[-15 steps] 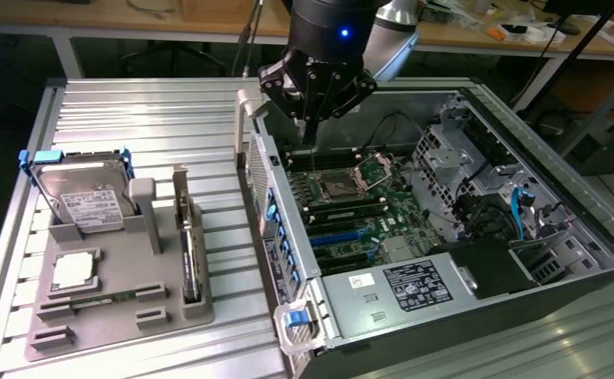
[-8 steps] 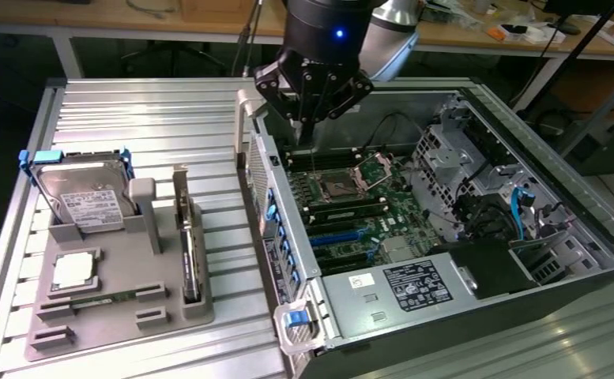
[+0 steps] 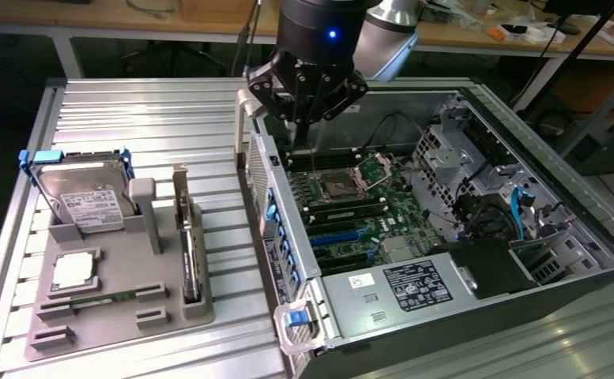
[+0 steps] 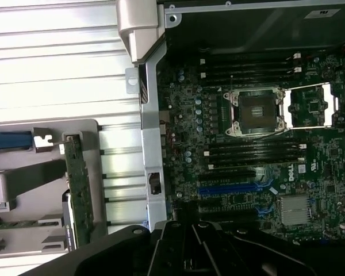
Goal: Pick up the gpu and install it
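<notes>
The gpu (image 3: 187, 245) stands on its long edge in a slot of the grey holder (image 3: 127, 320) at the exterior view's left, its silver bracket at the far end. In the wrist view the gpu (image 4: 77, 190) shows as a thin green-edged card in the holder (image 4: 23, 190). My gripper (image 3: 299, 139) hangs over the far end of the open computer case (image 3: 559, 197), above the motherboard (image 3: 349, 201), well apart from the gpu. Its fingers are shut with nothing between them. The dark body of the gripper (image 4: 192, 244) shows over the motherboard (image 4: 247, 144) near the blue slots (image 4: 230, 188).
A silver hard drive (image 3: 80, 193) with blue rails, a processor chip (image 3: 75, 270) and a green memory stick (image 3: 101, 300) also sit in the holder. The case's side wall (image 3: 269, 229) stands between holder and motherboard. Ribbed metal table (image 3: 138, 118) lies around them.
</notes>
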You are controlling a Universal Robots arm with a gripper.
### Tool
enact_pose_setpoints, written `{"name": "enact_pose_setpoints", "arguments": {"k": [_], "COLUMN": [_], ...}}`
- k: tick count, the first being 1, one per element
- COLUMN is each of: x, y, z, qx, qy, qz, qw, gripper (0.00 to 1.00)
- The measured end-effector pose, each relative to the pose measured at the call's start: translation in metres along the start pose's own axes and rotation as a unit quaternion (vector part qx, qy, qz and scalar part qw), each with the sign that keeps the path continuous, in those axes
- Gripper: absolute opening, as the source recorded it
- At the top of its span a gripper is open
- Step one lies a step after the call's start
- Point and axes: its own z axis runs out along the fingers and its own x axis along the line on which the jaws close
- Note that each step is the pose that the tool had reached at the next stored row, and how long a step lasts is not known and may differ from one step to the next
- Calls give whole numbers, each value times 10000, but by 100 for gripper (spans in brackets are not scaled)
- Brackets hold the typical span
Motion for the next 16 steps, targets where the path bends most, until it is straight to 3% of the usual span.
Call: {"name": "enact_pose_setpoints", "arguments": {"k": [16], "x": [151], "y": [-50], "z": [-5], "qx": [0], "qy": [0], "qz": [0], "qw": [10000], "gripper": [11]}}
